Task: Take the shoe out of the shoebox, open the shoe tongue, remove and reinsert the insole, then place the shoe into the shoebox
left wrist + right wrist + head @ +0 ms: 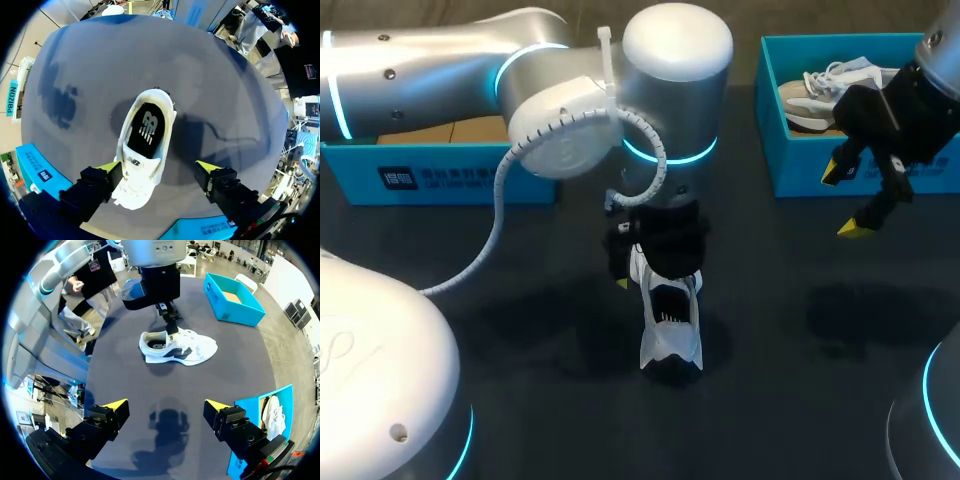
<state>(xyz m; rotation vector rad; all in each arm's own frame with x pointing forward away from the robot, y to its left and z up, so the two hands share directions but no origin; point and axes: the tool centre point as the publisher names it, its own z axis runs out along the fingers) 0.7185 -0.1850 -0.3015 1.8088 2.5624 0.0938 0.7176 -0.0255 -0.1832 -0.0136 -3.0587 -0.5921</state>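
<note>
A white shoe (670,335) with dark side panels lies on the dark table, its black insole (147,127) showing in the opening. My left gripper (660,265) hangs right over the shoe's laced end. Its jaws stand wide open in the left wrist view, where my left gripper (159,169) has the shoe (142,165) below and between the fingers, close to one fingertip (107,167). My right gripper (843,203) is open and empty above the table in front of the blue shoebox (840,165). The right wrist view shows my right gripper (167,405) well short of the shoe (180,347).
A second pale shoe (820,95) lies inside the shoebox at the back right. Another blue box (470,180) with a brown bottom stands at the back left, partly behind my left arm. Bare table lies in front of the shoe.
</note>
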